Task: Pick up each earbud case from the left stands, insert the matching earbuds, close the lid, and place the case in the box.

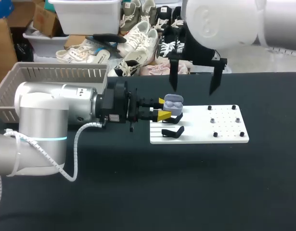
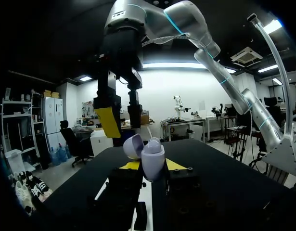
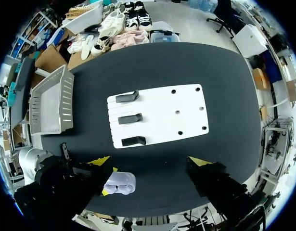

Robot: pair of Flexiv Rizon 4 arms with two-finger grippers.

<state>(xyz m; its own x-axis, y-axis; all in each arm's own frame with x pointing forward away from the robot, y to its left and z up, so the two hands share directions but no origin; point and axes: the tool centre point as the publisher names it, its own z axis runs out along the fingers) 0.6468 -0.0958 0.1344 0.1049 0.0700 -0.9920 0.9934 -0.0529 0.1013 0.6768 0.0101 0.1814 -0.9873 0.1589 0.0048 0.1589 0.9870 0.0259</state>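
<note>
Black table under everything in the head view. Lying across it from 9 o'clock toward the middle, the silver left arm; bulking in at 1 o'clock, the white right arm. At the table's 10 o'clock corner, the pale slatted box. Just right of centre, flat on the table, a white board, with black stands along its 9 o'clock side and small black pegs on its 3 o'clock half. Three stands countable from the right wrist view, all bare. Above the board's 12 o'clock edge, the right gripper, fingers spread wide, touching nothing. Over the board's 9 o'clock side, the left gripper, clamped from both sides on the earbud case. Lavender-grey case, lid swung open, off every stand and poking out past the yellow tips. In the left wrist view, pinched between those two tips, the right gripper's fingers hanging ahead of and above it. In the right wrist view, below the spread fingers, nearer one than the other.
</note>
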